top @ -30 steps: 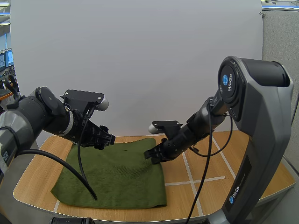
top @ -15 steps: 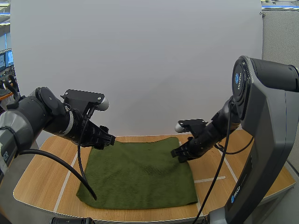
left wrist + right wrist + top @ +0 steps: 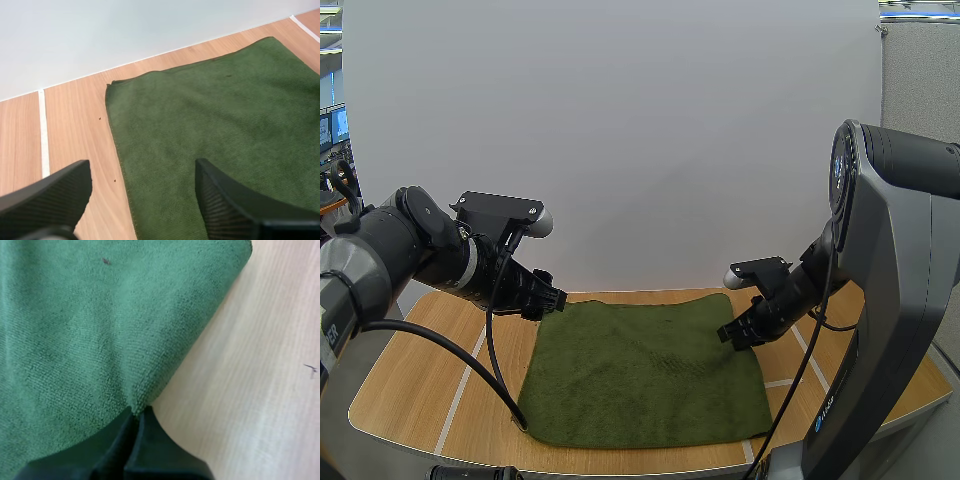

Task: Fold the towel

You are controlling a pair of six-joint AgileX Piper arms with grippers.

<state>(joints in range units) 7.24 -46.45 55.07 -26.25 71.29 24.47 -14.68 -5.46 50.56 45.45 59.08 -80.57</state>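
A dark green towel [image 3: 645, 375] lies spread flat on the wooden table [image 3: 410, 390]. My right gripper [image 3: 733, 335] is at the towel's right edge, shut on it; in the right wrist view the tips [image 3: 135, 416] pinch a fold of the green towel [image 3: 95, 325]. My left gripper [image 3: 552, 300] hovers over the towel's far left corner, open. In the left wrist view its two fingers [image 3: 47, 197] stand wide apart above the towel [image 3: 210, 115], nothing between them.
White tape lines [image 3: 460, 395] run across the table top. A white wall stands right behind the table's far edge. Bare wood lies left of the towel and to the right of it [image 3: 820, 350].
My right gripper has dragged the towel to the right across the table. The left arm has held still.
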